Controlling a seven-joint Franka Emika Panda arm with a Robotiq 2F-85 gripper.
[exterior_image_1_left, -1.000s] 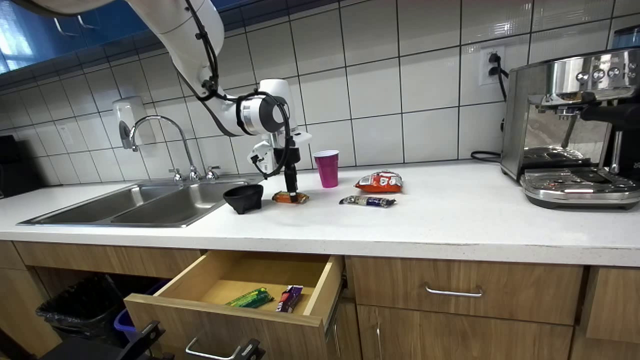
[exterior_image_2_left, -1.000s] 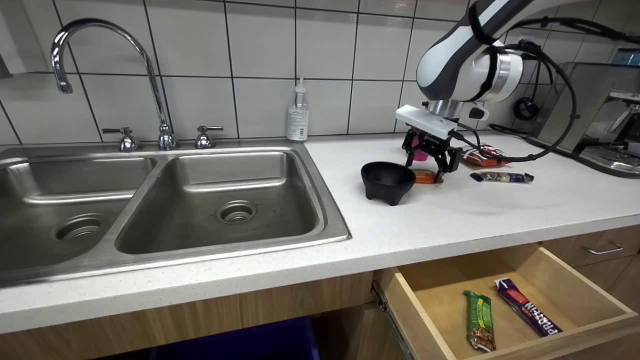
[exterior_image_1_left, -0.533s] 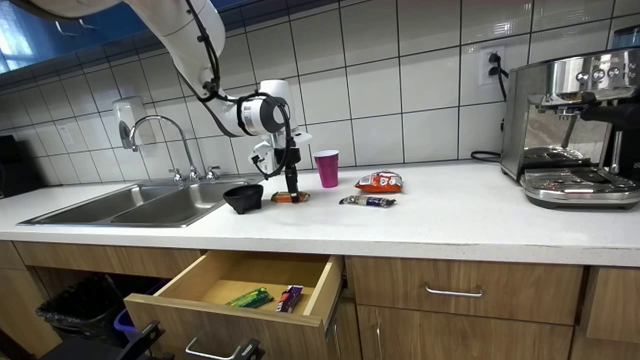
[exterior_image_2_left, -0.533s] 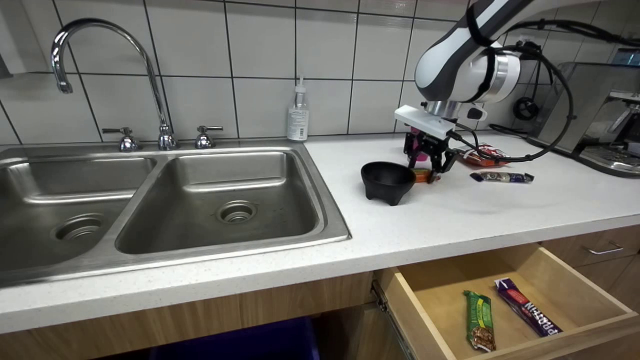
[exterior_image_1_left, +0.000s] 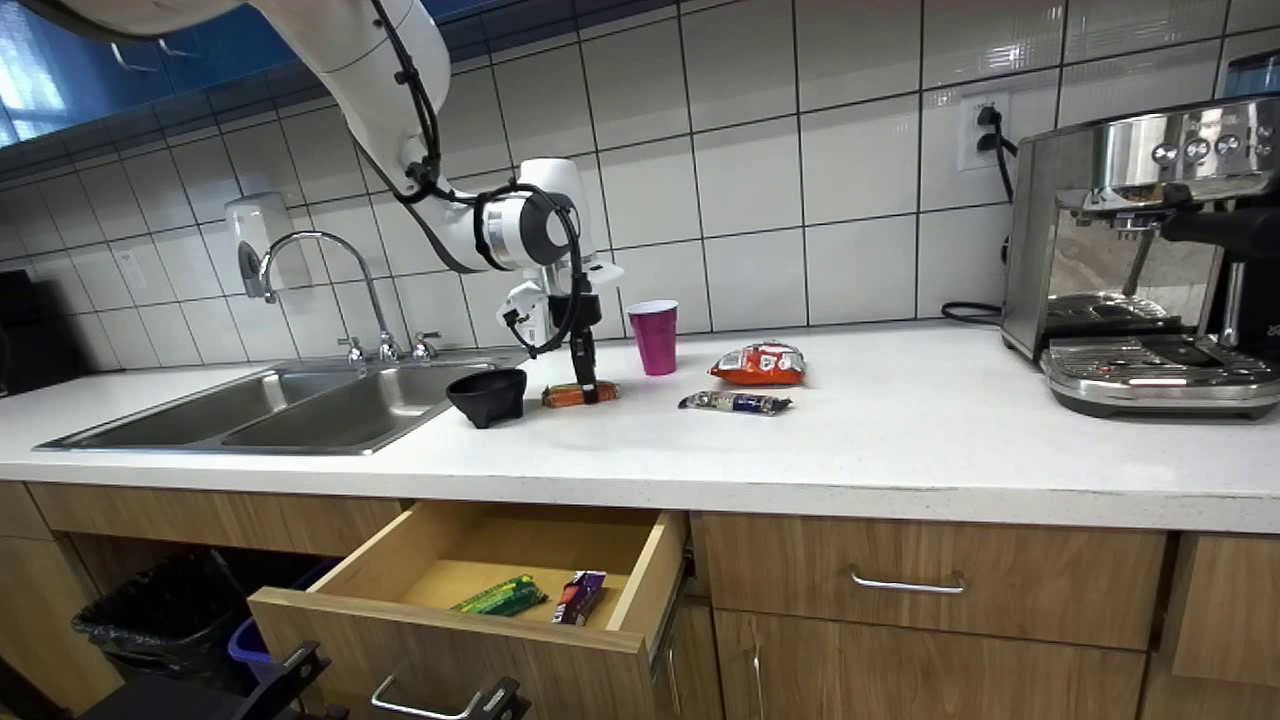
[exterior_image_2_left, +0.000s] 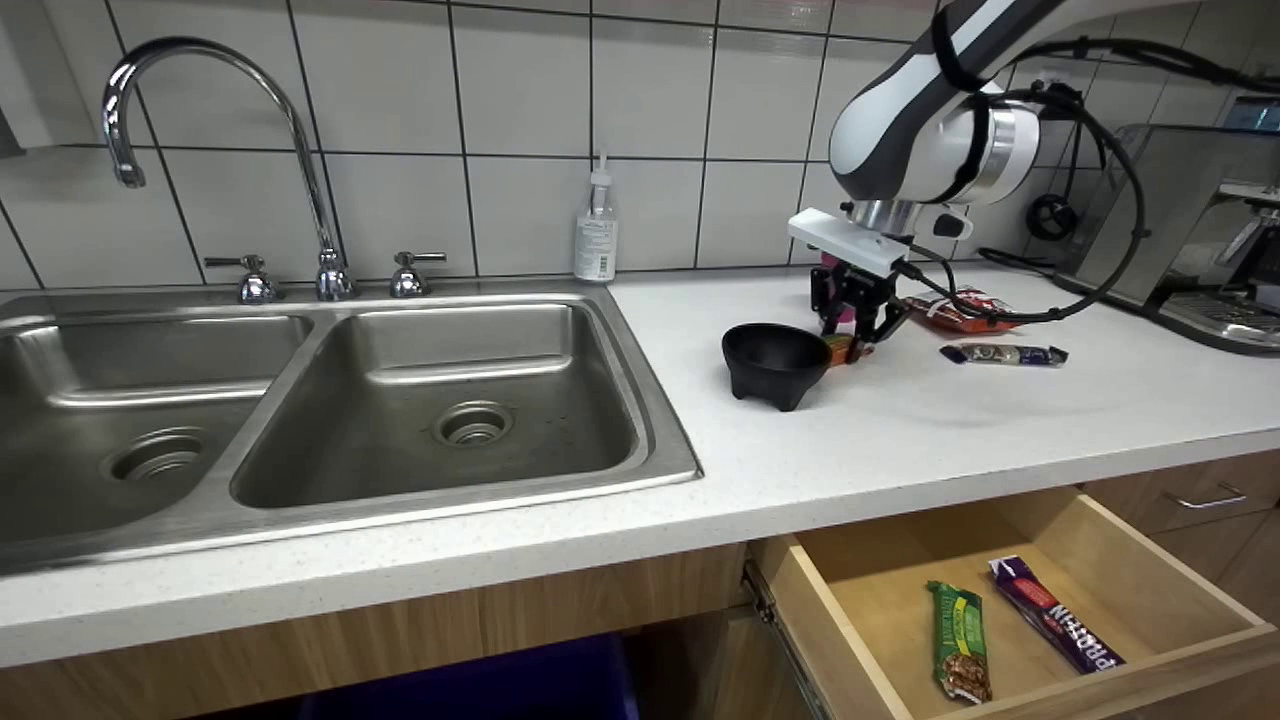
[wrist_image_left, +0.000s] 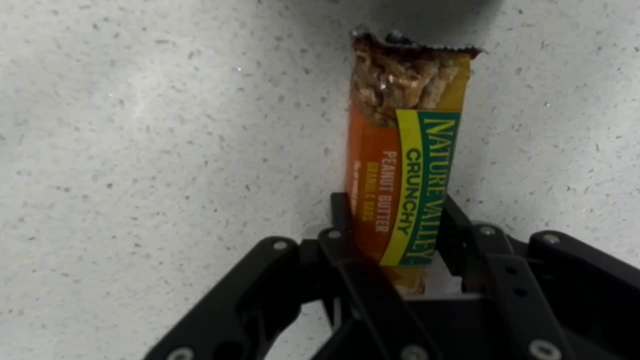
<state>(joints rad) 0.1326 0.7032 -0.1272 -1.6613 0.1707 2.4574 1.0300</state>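
Granola bar (wrist_image_left: 406, 160), down on the white counter (exterior_image_1_left: 900, 450), right between the two sides of the pincer (wrist_image_left: 396, 214). Going left to right in an exterior view: first a black bowl (exterior_image_1_left: 487, 398), then a small gap, then granola bar, with the long way running side to side, nearly in line with the counter's front edge. Pincer pointing straight down on top, a bit closer to the right end than to the bowl end. Just one arm (exterior_image_1_left: 360, 70) near, so no other to pick. Farther right, not touching: a pink cup (exterior_image_1_left: 654, 342), then a red bag (exterior_image_1_left: 757, 365) with a blue snack (exterior_image_1_left: 735, 402) in front.

In the wrist view, granola bar running up and down, with the top leaning a tiny bit right. One black finger (wrist_image_left: 340, 212) on each long side, pinching across the skinny way. Pincer partly closed, about as wide as granola bar, and seeming to have hold of it. Hard to tell if lifted at all.

Colors from left to right: bright orange with little words, "PEANUT BUTTER" in pale letters, a yellow stripe with "CRUNCHY", then a green band with "NATURE VALLEY". At the top, a picture of lumpy brown granola and a dark, crinkly edge. Wrapper thin and shiny. Bottom end tucked between the pincer's two sides, partly hidden.
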